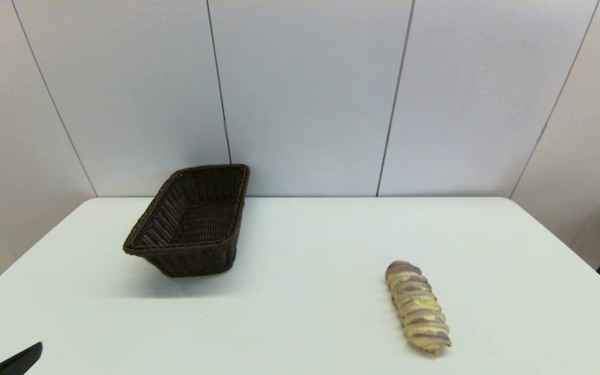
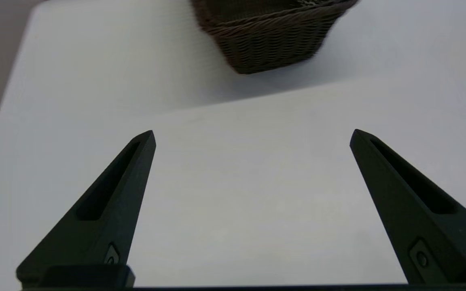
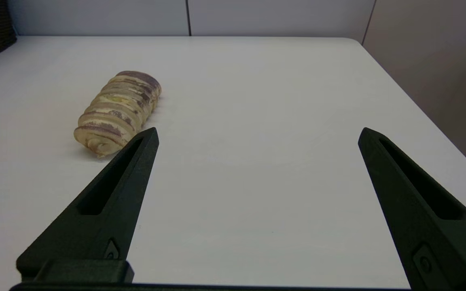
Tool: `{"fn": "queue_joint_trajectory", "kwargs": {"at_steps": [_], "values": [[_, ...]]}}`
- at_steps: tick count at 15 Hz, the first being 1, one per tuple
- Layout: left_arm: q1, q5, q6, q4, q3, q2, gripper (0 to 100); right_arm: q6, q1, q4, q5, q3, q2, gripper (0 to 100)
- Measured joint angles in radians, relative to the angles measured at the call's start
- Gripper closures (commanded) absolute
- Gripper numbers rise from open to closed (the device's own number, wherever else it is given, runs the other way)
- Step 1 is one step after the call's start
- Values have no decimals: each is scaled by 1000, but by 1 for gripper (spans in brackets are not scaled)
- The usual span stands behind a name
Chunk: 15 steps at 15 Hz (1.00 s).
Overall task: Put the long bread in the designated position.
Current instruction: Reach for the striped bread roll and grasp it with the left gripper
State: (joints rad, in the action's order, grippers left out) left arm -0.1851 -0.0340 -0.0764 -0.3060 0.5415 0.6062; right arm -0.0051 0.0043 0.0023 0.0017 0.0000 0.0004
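Observation:
The long bread [image 1: 417, 307], a ridged tan loaf with purple-brown stripes, lies on the white table [image 1: 310, 245] at the right front; it also shows in the right wrist view as the long bread [image 3: 117, 112]. My right gripper [image 3: 257, 135] is open and empty, standing short of the loaf and off to one side of it; it is outside the head view. My left gripper [image 2: 252, 135] is open and empty over bare table in front of the dark wicker basket [image 2: 269, 36]. Only one left fingertip [image 1: 19, 360] shows in the head view, at the bottom left corner.
The dark wicker basket [image 1: 191, 221] stands empty at the back left of the table, near the panelled wall [image 1: 305, 94]. The table's right edge [image 3: 427, 121] drops off beside the right gripper.

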Motion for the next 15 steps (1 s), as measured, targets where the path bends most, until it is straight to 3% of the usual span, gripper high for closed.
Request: {"fn": "queue_joint_trajectory", "kwargs": {"at_steps": [3, 8, 15], "values": [[-190, -21, -5, -26, 190, 274, 0, 0, 0, 0, 0, 0, 0, 0], [-459, -133, -1, -5, 419, 641, 0, 0, 0, -1, 0, 0, 0, 0], [-699, -151, 10, 98, 611, 1001, 0, 0, 0, 0, 0, 0, 0, 0]]}}
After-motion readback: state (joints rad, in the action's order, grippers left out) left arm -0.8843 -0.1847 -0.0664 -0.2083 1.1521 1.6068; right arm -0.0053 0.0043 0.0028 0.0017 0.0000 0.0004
